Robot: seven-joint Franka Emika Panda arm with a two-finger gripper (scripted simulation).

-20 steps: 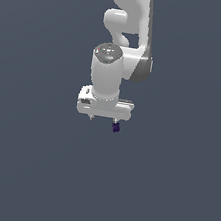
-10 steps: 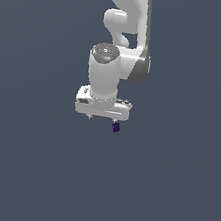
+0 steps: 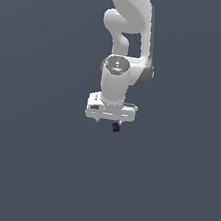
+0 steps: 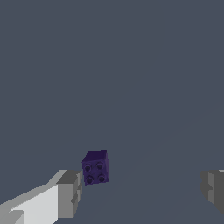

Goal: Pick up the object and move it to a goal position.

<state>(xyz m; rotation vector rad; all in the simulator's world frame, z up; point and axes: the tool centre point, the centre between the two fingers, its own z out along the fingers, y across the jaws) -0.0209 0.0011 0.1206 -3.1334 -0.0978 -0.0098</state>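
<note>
My gripper (image 4: 140, 190) has its two fingers wide apart and it holds nothing. In the wrist view I see one grey fingertip (image 4: 70, 192) on one side and the other at the far edge of the picture. The object (image 4: 96, 166), a small dark purple block with four studs on one face, sits inside this gap, but not in the middle: it is just beside the first fingertip and well apart from the second one. It looks almost like a cube, so I cannot name a long axis. In the exterior view the object (image 3: 115, 127) shows just under the white gripper (image 3: 109, 118). I judge the hand should shift sideways toward the block to centre it, then close
</note>
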